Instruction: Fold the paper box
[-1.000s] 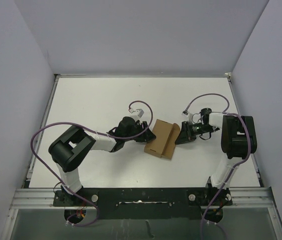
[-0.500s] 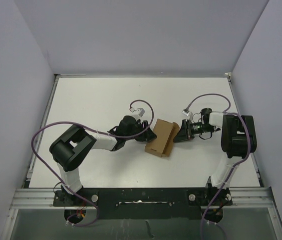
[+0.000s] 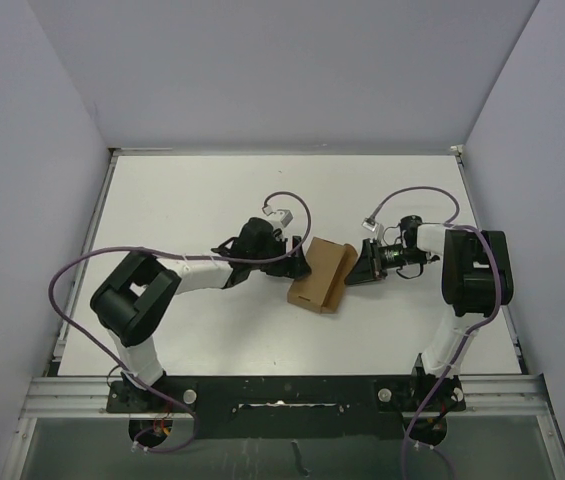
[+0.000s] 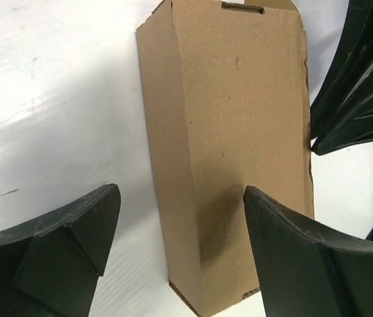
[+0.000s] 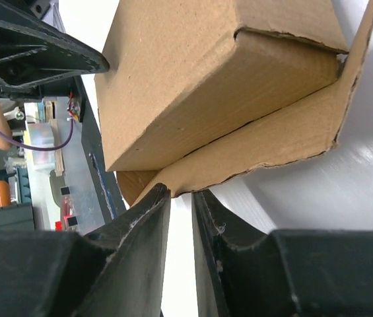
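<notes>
The paper box (image 3: 320, 275) is a brown carton lying on the white table between my two grippers. In the left wrist view the box (image 4: 239, 119) lies lengthwise, its near end between my wide-open fingers. My left gripper (image 3: 298, 263) is open at the box's left side and holds nothing; its right finger (image 4: 305, 257) hangs over the box top. My right gripper (image 3: 355, 272) is at the box's right side. Its jaws (image 5: 179, 191) are nearly shut with a thin empty gap, tips against the edge of a loose flap (image 5: 272, 142) that sticks out under the box body (image 5: 193, 72).
The table's rim (image 3: 112, 200) and grey walls close in the white table on three sides. Purple cables (image 3: 412, 200) loop over both arms. The black base rail (image 3: 282, 390) runs along the near edge. The right gripper's dark fingers (image 4: 358, 86) show beside the box.
My left arm swung its wrist farther back, the gripper still at the box's left side. The right gripper pushed a little left and the box with its flap drew slightly narrower.
</notes>
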